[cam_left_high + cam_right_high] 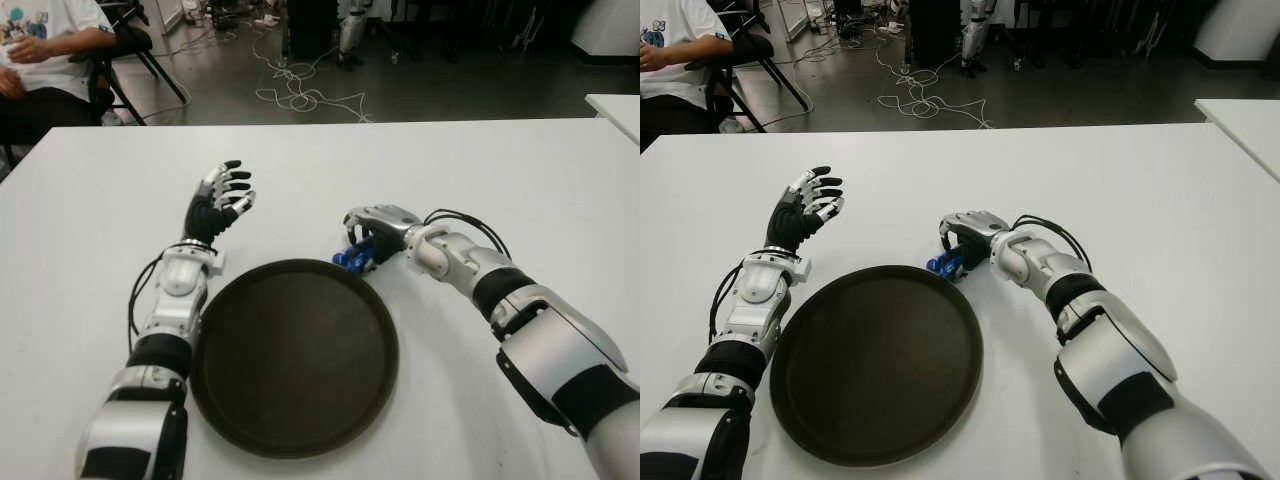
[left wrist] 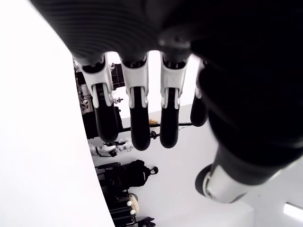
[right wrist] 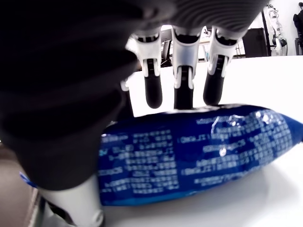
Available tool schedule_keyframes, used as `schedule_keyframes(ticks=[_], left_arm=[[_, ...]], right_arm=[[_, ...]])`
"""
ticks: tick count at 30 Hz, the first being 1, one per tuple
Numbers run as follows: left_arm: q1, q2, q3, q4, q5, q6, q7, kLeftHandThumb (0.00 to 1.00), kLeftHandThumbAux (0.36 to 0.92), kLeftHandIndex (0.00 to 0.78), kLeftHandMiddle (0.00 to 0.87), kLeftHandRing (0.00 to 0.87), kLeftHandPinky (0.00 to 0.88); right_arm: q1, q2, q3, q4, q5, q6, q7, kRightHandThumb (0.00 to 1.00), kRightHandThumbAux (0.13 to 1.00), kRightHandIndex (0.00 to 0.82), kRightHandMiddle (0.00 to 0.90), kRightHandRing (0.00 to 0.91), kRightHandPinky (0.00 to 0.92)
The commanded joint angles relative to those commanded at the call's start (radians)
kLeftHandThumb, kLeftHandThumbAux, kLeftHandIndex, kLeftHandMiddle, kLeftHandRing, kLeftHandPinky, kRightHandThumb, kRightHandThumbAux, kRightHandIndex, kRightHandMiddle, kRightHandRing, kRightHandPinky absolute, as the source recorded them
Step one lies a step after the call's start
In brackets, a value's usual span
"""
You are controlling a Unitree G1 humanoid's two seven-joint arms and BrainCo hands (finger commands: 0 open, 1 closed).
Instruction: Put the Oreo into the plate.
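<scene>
Right hand (image 1: 372, 238) curled over blue Oreo pack (image 3: 199, 151), fingers (image 3: 183, 93) over the top edge, thumb at the near end; pack clamped. Pack (image 1: 352, 258) low over white table (image 1: 480, 170), just beyond the far rim of dark round plate (image 1: 294, 356), near end about at the rim; touching the rim or not, cannot tell. Nothing lying in the plate.

Left hand (image 1: 220, 200) raised beyond the plate's left side, palm turned inward, fingers (image 2: 137, 118) slightly curled, holding nothing.

Background: seated person (image 1: 45, 50) in white shirt at far left, cables (image 1: 300, 95) loose on the floor beyond the table.
</scene>
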Motion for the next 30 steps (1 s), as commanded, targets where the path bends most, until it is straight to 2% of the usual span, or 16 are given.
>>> schedule_keyframes(ticks=[7,16,21,30], left_arm=[[0.002,-0.001,-0.001,-0.003,0.000,-0.005,-0.002,0.244,0.760,0.200,0.280,0.265,0.280],[0.003,-0.003,-0.001,-0.007,-0.004,-0.001,-0.007,0.261,0.776,0.211,0.286,0.265,0.283],[0.004,-0.001,-0.003,-0.009,-0.002,-0.001,-0.006,0.254,0.782,0.208,0.283,0.261,0.274],[0.005,-0.001,-0.003,-0.013,-0.005,-0.001,-0.010,0.257,0.776,0.197,0.277,0.259,0.278]], right_arm=[[-0.001,-0.003,0.019,-0.003,-0.017,-0.002,-0.034,0.000,0.856,0.465,0.520,0.527,0.483],[-0.013,-0.007,0.055,-0.016,-0.053,0.014,-0.150,0.000,0.864,0.414,0.446,0.495,0.434],[-0.016,-0.005,0.063,-0.012,-0.062,0.022,-0.198,0.000,0.891,0.441,0.502,0.526,0.484],[-0.019,-0.010,0.074,-0.011,-0.070,0.029,-0.258,0.013,0.903,0.488,0.574,0.564,0.518]])
